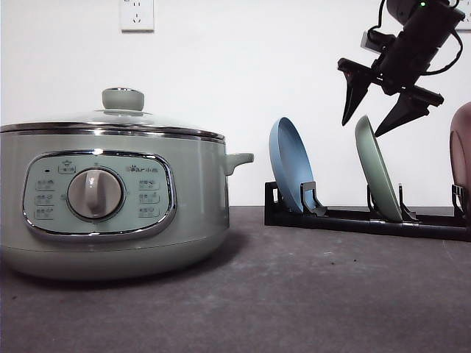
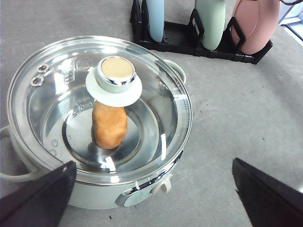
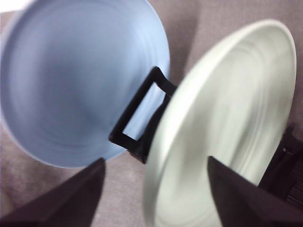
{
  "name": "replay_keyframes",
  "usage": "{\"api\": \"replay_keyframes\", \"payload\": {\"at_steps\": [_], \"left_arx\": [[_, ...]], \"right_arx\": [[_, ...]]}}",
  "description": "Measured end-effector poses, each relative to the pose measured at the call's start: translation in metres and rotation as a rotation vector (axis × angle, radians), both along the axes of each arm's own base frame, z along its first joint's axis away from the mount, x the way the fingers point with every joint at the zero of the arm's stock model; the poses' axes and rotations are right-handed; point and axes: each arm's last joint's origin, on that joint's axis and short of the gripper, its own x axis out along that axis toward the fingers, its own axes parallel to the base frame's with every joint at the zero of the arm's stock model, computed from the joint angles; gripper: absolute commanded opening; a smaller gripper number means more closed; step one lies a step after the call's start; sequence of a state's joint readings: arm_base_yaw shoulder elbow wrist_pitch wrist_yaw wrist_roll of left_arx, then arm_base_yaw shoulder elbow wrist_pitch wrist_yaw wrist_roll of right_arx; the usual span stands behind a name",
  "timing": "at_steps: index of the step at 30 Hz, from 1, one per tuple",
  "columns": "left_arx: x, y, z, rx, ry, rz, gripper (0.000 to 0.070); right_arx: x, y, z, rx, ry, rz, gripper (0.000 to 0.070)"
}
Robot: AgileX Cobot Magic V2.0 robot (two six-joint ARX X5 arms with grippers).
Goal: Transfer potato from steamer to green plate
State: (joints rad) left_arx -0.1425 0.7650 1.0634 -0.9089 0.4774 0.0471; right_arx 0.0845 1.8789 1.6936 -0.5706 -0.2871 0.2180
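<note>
Potato [image 2: 109,125] sits inside steamer [image 1: 110,198] under closed glass lid [image 2: 102,104]. Right hand [image 1: 377,110] spread wide above green plate [image 1: 377,169], upright in rack [image 1: 368,217]; left hand [image 2: 151,198] spread too. Risk: clipping the rim tips it onto blue plate [image 1: 291,165].

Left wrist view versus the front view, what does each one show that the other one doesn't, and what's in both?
The left wrist view looks down through the glass lid onto the potato inside the steamer, and shows more of the pink plate.

The front view has the wall socket and the right gripper, open above the green plate.

Both show the steamer, blue plate, green plate and black rack.
</note>
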Motion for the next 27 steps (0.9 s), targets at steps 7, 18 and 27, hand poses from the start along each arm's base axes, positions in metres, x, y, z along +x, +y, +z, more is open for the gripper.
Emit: {"api": "replay_keyframes", "payload": {"at_steps": [7, 18, 27], "left_arx": [[0.000, 0.000, 0.000, 0.000, 0.000, 0.000, 0.0672], [0.000, 0.000, 0.000, 0.000, 0.000, 0.000, 0.0672], [0.000, 0.000, 0.000, 0.000, 0.000, 0.000, 0.0672]], "right_arx": [[0.000, 0.000, 0.000, 0.000, -0.002, 0.000, 0.0058], [0.000, 0.003, 0.000, 0.026, 0.003, 0.020, 0.0007], [-0.026, 0.005, 0.045, 0.063, -0.099, 0.056, 0.0007]]}}
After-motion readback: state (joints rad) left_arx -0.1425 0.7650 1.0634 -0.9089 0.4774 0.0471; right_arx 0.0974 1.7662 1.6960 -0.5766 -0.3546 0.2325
